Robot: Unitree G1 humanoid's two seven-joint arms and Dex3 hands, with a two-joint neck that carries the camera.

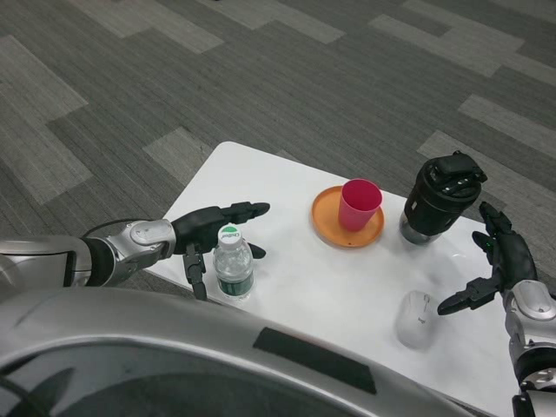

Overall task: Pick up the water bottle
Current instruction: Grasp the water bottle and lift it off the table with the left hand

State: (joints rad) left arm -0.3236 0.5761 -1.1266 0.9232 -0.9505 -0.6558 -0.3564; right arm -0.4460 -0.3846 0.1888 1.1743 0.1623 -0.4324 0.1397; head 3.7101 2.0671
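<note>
A small clear water bottle with a green-marked white cap and green label stands upright near the table's front left edge. My left hand is right beside it on its left, fingers spread around it: some reach over and behind the cap, the thumb hangs down at the bottle's left side. Whether any finger touches the bottle I cannot tell. My right hand hovers open at the far right of the table, holding nothing.
A red cup stands on an orange plate mid-table. A black lidded tumbler stands to its right. A white computer mouse lies near my right hand. The white table has its left edge close to the bottle.
</note>
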